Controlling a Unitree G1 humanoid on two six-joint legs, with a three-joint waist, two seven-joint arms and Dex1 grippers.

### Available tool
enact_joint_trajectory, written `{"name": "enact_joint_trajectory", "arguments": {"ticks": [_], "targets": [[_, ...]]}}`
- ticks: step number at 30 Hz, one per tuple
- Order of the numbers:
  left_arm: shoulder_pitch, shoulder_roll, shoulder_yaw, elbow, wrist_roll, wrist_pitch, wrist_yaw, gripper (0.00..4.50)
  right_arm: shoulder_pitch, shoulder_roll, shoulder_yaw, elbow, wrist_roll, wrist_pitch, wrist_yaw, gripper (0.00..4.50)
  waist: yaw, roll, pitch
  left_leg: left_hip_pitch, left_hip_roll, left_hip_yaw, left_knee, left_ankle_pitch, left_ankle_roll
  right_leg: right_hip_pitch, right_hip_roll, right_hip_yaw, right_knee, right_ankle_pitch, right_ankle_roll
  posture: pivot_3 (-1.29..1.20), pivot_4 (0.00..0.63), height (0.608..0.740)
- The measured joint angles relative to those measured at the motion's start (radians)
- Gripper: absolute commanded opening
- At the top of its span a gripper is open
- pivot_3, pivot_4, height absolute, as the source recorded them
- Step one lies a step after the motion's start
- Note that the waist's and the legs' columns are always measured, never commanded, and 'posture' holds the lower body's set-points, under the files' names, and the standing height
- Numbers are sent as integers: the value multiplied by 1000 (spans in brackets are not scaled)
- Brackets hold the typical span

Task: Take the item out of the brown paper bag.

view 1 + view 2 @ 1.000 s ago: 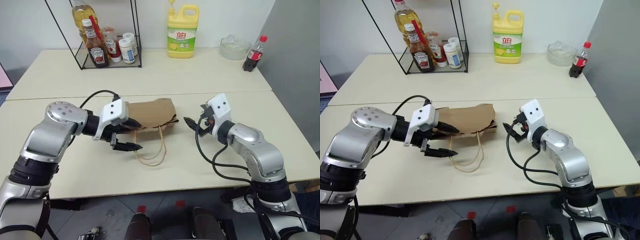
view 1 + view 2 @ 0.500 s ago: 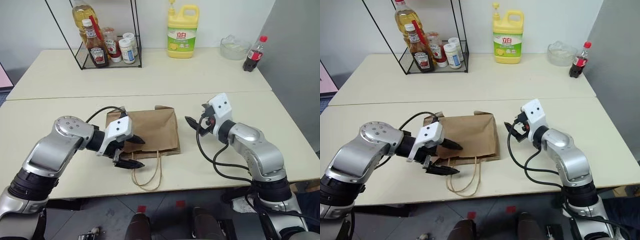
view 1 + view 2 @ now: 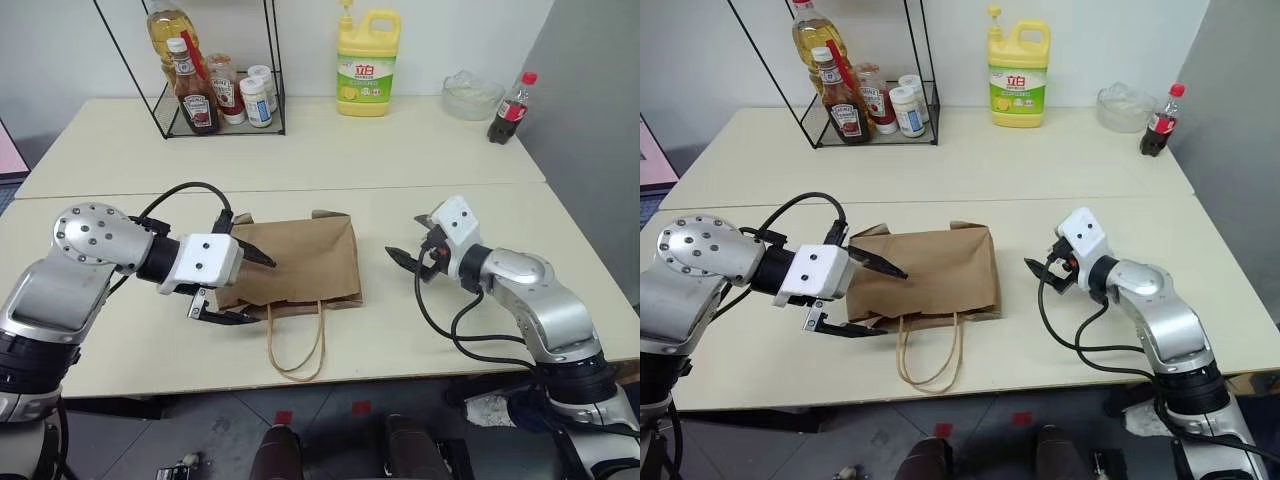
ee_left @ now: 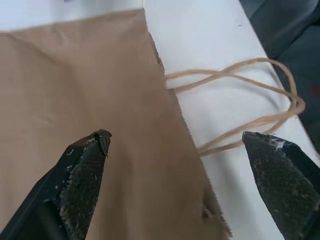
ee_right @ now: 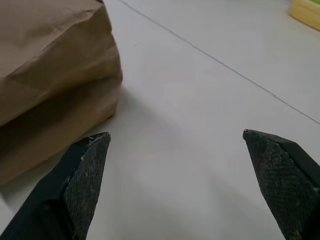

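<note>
The plain brown kraft paper bag [image 3: 296, 262] lies flat on the desk [image 3: 400, 160], thin and floppy, likely light. The left claw [image 3: 238, 288], jaws spread and empty, sits at its nine o'clock edge; the right claw [image 3: 413, 262], also spread, waits at three o'clock. Best pinch the mouth edge near the twisted-paper loop handles [image 3: 296, 345].

Brown paper bag [image 3: 930, 270] lay flat on near table [image 3: 1060, 330], handles [image 3: 930, 355] toward near edge. L gripper [image 3: 865, 297] wide open over bag's left end. R gripper [image 3: 1048, 271] open, just right of bag, not touching.

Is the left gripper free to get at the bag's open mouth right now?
Probably yes: the left gripper is open, already straddling the brown paper bag at its handle-side mouth edge, with nothing between them.
</note>
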Motion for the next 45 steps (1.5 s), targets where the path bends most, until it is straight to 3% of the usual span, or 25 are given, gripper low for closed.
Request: {"name": "enact_joint_trajectory", "arguments": {"ticks": [7, 13, 16, 20, 33, 40, 45], "targets": [[74, -68, -9, 41, 73, -357, 42, 4500, 117, -92, 35, -12, 1, -159, 183, 4459, 8, 0, 0, 1, 0, 0, 0, 0, 0, 1, 0, 0, 0, 0, 0, 0, 150, 740], [89, -100, -35, 97, 117, -533, 73, 4500, 182, -114, 56, -31, -1, -248, 251, 4459, 9, 0, 0, 1, 0, 0, 1, 0, 0, 1, 0, 0, 1, 0, 0, 0, 150, 740], [97, -104, -48, 112, 125, -579, 87, 3902, 225, -137, 71, -57, -9, -314, 293, 4500, 9, 0, 0, 2, 0, 0, 1, 0, 0, 2, 0, 0, 1, 0, 0, 0, 150, 740], [97, -104, -63, 125, 123, -592, 90, 2688, 264, -162, 89, -72, -20, -376, 335, 4500, 9, 0, 0, 2, 0, 0, 1, 0, 0, 2, 0, 0, 1, 0, 0, 0, 150, 740], [9, -14, -51, 207, 37, -596, 3, 2688, 278, -173, 106, -74, -40, -483, 392, 4500, 9, 0, 0, 4, 0, 0, 1, 0, 0, 3, 0, 0, 1, 0, 0, 0, 150, 740], [32, -20, -52, 215, 39, -617, 12, 2688, 273, -170, 127, -75, -41, -492, 398, 4500, 9, 0, 0, 3, 0, 0, 2, 0, 0, 3, 0, 0, 1, 0, 0, 0, 150, 740], [31, -45, -44, 211, 31, -504, 76, 2688, 245, -168, 125, -71, -41, -490, 392, 4500, 9, 0, 0, 4, 0, 0, 2, 0, 0, 3, 0, 0, 1, 0, 0, 0, 150, 740]]}}
